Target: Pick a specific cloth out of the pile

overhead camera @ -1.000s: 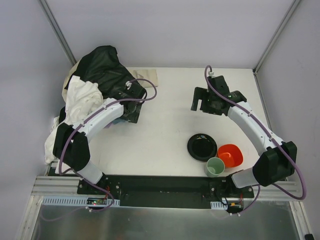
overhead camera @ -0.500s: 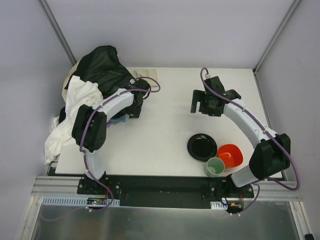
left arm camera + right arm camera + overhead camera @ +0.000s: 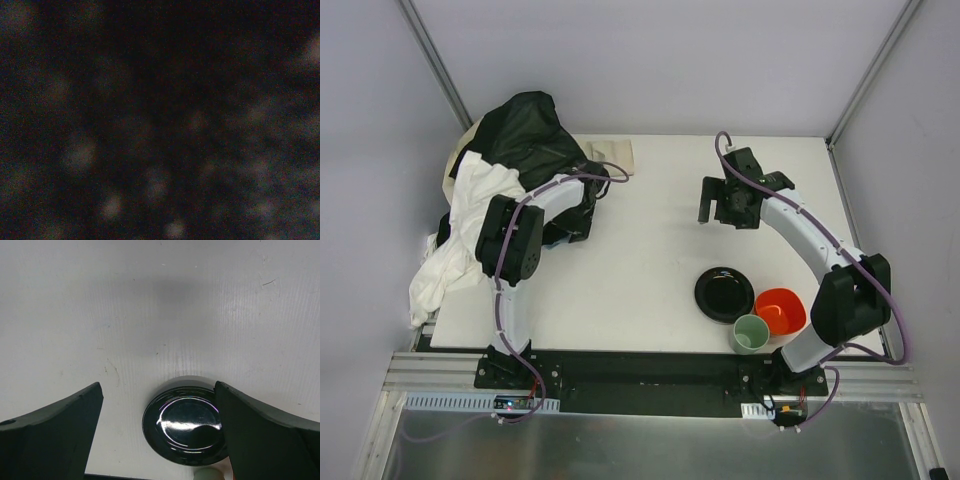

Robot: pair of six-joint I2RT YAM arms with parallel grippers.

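Top view, left gripper: the left gripper (image 3: 572,222) is pushed into the near edge of the pile (image 3: 520,140), dark against black fabric. I cannot tell whether its jaws are apart or closed, or whether they have hold of anything.
Top view, right gripper: the right gripper (image 3: 725,205) hangs over bare table (image 3: 650,270) on the right half, well apart from the pile and holding nothing.
Top view, pile: a heap at the table's far left corner. Black fabric lies on top, a white garment (image 3: 480,200) spills over the left edge, and a beige strip (image 3: 615,150) lies flat beside it.
Top view, lavender cloth: no lavender fabric can be made out, so I cannot say where in the heap it lies.
Top view, dishes: a black plate (image 3: 724,294), an orange bowl (image 3: 781,310) and a mint cup (image 3: 752,333) are grouped near the right arm's base.
Left wrist view: almost wholly dark and blurred, with faint pale blotches. Neither fingers nor fabric can be told apart.
Right wrist view, gripper: the right gripper (image 3: 157,386) has its jaws spread wide and empty. The two dark fingers (image 3: 50,435) frame the view, touching nothing.
Right wrist view, beyond the fingers: the white table (image 3: 150,300) and the glossy black plate (image 3: 185,425) between the fingers, its lower right edge cut off by the right finger.
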